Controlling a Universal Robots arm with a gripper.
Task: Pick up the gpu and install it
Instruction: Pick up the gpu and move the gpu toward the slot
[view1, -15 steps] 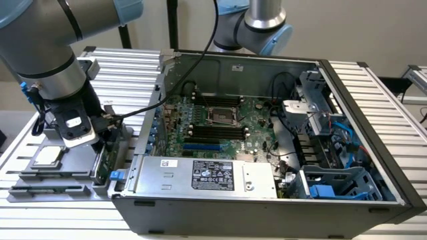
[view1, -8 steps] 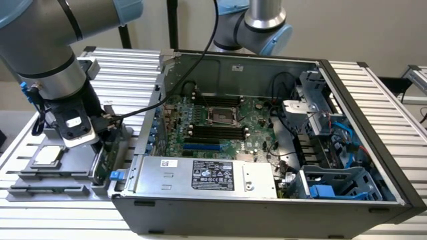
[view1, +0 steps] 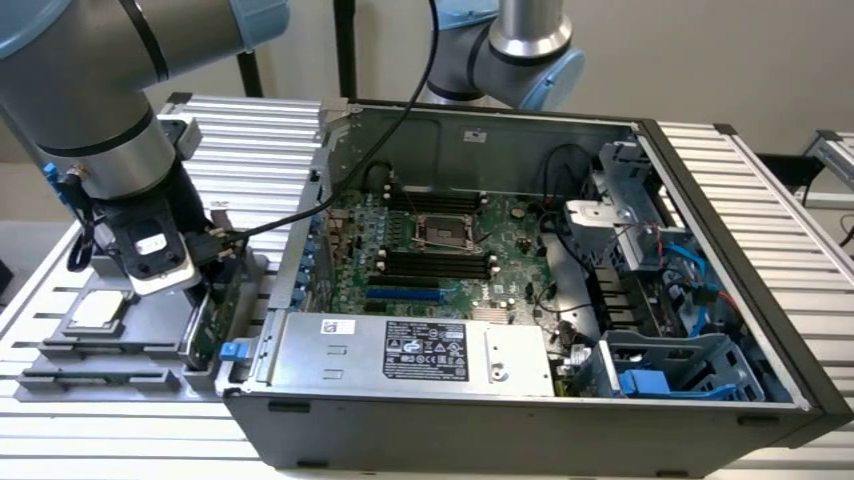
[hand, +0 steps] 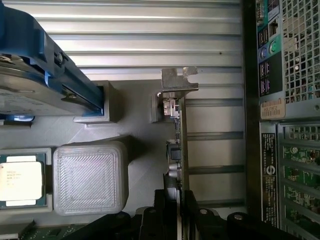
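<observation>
The gpu (hand: 176, 145) stands on edge in the grey parts holder (hand: 132, 112), its silver end bracket (hand: 177, 82) at the far end and its green board edge-on. My gripper (hand: 176, 212) straddles the middle of the card, one black finger (hand: 161, 207) pressed against each face. In the exterior view the gripper (view1: 200, 272) is low over the holder at the exterior view's left, just outside the open computer case (view1: 694, 300), with the green card (view1: 203, 325) below it. The card still sits in its holder slot.
The holder also carries a square silver cpu chip (hand: 20, 180), a ribbed grey block (hand: 87, 175) and a silver hard drive with blue rails (hand: 35, 85). Inside the case lie the motherboard (view1: 441, 245), its blue slot (view1: 400, 295) and the power supply (view1: 414, 350). A second arm (view1: 514, 50) stands behind.
</observation>
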